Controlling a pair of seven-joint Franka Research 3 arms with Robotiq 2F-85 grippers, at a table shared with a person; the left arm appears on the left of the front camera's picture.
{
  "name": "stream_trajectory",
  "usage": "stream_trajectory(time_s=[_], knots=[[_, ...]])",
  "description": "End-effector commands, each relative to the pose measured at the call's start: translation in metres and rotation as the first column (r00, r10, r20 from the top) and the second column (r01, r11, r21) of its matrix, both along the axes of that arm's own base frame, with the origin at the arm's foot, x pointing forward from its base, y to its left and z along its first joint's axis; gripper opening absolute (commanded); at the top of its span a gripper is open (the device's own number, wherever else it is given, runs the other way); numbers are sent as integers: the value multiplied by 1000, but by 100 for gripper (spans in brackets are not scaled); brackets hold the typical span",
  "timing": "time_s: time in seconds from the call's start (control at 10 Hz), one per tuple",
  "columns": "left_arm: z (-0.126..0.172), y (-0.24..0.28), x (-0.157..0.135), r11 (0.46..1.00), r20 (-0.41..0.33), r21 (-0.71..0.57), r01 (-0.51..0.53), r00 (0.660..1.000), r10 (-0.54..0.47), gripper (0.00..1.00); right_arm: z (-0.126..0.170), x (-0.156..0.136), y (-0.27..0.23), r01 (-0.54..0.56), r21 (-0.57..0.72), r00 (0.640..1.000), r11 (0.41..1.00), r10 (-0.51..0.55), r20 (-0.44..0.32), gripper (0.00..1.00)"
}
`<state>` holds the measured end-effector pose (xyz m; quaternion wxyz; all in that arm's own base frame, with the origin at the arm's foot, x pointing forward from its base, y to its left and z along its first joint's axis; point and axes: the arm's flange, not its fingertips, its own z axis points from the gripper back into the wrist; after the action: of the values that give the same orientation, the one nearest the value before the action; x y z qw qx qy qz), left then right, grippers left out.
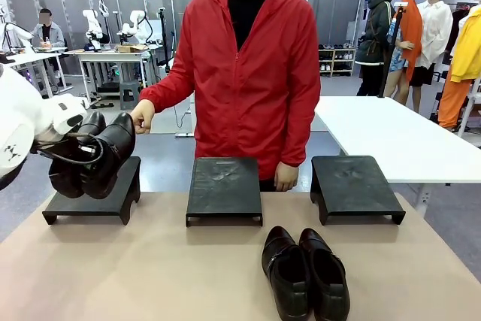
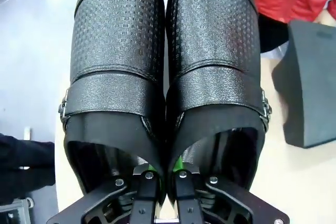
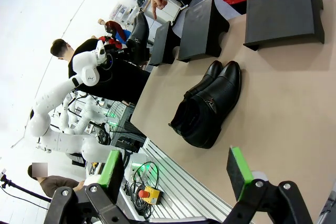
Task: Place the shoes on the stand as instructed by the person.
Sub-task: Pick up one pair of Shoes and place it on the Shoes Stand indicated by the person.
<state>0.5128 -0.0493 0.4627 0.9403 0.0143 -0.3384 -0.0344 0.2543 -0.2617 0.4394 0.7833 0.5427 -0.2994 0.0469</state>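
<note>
One pair of black shoes (image 1: pixel 96 157) hangs, toes up, just above the left stand (image 1: pixel 98 202). My left gripper (image 1: pixel 66 143) is shut on them. In the left wrist view its fingers (image 2: pixel 181 178) pinch the two inner walls of the shoes (image 2: pixel 165 61) together. The person (image 1: pixel 248 73) in red stands behind the table and holds a hand (image 1: pixel 141 116) out over the left stand. The other pair of shoes (image 1: pixel 304 272) lies on the table in front of the gap between the middle and right stands. My right gripper (image 3: pixel 176 174) hovers open well short of that pair (image 3: pixel 207 106).
A third stand (image 1: pixel 353 186) sits at the right with nothing on it. The three stands line the far edge of the brown table (image 1: pixel 150 261). White tables and other people stand farther back.
</note>
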Motion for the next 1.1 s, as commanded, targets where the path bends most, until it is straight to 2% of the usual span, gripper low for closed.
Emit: stream_trajectory(time_s=[0.0,0.6,1.0], knots=[[5,-1,25,1000,49,16,-23,999,22,7,1,0,-1,-6,2,1000,1000,6,26,100],[-24,7,71,998,-68,19,-62,996,64,7,1,0,-1,-6,2,1000,1000,6,26,100],[-41,10,82,995,-115,28,-97,988,100,7,1,0,-1,-6,2,1000,1000,6,26,100]])
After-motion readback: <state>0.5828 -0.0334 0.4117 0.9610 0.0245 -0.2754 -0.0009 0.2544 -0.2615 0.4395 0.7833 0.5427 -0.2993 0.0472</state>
